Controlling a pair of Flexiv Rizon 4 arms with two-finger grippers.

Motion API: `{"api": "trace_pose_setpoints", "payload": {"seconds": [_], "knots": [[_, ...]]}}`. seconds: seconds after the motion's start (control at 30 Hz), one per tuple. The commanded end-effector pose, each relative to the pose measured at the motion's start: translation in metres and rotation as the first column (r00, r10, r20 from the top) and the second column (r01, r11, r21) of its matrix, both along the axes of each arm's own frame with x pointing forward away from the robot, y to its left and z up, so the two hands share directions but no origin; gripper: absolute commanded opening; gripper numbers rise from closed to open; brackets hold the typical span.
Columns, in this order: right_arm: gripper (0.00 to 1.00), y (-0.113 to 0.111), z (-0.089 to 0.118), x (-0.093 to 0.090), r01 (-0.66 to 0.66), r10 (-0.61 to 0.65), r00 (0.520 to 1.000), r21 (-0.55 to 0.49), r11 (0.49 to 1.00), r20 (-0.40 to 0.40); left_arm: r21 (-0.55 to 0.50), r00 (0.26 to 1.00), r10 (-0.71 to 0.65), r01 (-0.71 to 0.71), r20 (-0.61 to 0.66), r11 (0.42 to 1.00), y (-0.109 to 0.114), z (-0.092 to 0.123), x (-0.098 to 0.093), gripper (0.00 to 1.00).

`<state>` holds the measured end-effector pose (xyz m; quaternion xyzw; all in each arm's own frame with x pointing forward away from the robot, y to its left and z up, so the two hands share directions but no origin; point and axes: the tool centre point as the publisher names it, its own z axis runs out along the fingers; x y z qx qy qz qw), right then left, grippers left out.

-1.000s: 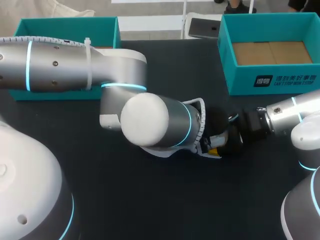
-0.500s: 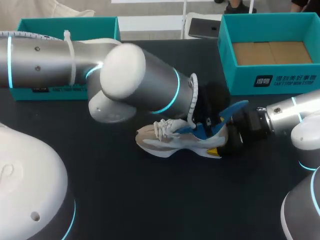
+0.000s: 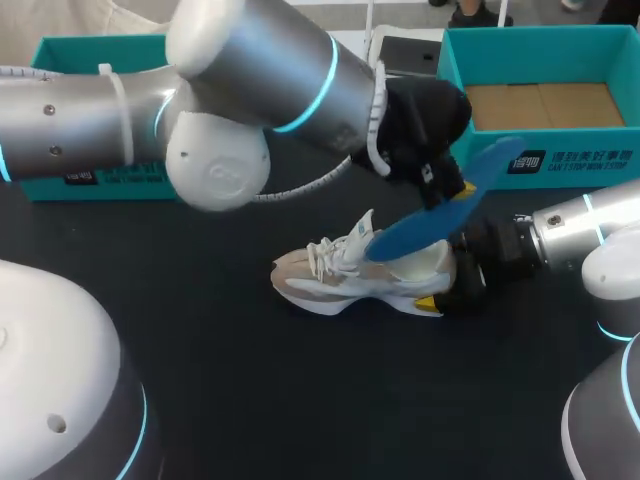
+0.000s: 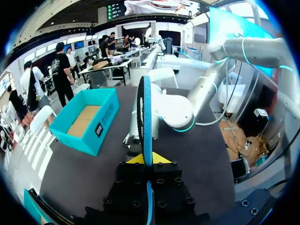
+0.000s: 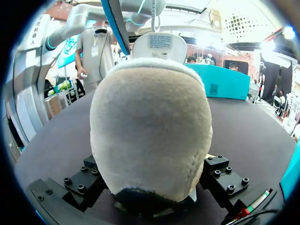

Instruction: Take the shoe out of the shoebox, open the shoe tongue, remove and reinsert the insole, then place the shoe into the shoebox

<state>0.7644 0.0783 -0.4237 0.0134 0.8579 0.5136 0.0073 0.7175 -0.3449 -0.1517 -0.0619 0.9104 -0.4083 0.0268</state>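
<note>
In the head view, the shoe (image 3: 345, 272) lay mid-frame. Just above and right of it, the left gripper (image 3: 450, 188) pinched the blue insole (image 3: 430, 225). The right gripper (image 3: 452, 290) clamped the shoe's heel from the right.

In the left wrist view, the insole (image 4: 146, 108) stood edge-on, squeezed between the gripper's (image 4: 148, 159) jaws.

In the right wrist view, the shoe's (image 5: 150, 131) heel sat gripped from both sides.

I count one shoe (image 3: 345, 275) on the one worktop (image 3: 300, 400). There is one blue insole (image 3: 440, 215), just above the shoe's heel end. There are two teal boxes, both beyond the shoe: the right box (image 3: 480, 165) and the left box (image 3: 110, 45). I have two arms, my left arm (image 3: 270, 60) and my right arm (image 3: 585, 225), one on each side of the shoe.
</note>
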Motion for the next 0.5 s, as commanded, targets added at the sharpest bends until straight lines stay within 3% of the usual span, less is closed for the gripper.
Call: {"api": "trace_pose_setpoints", "payload": {"seconds": [0.03,0.27,0.5], "knots": [[0.0,0.004,-0.005,0.003,0.001,-0.001,1.0,-0.003,1.0,0.0,-0.088,0.995,-0.068,0.062,-0.077,0.994,0.016,0.023,0.004,0.0],[0.0,0.004,-0.005,0.003,0.001,-0.001,1.0,-0.003,1.0,0.0,-0.33,0.979,-0.121,0.06,-0.167,0.942,0.041,0.062,0.016,0.0],[0.0,0.004,-0.005,0.003,0.001,-0.001,1.0,-0.003,1.0,0.0,-0.42,0.967,-0.161,0.064,-0.198,0.905,0.058,0.081,0.024,0.0]]}}
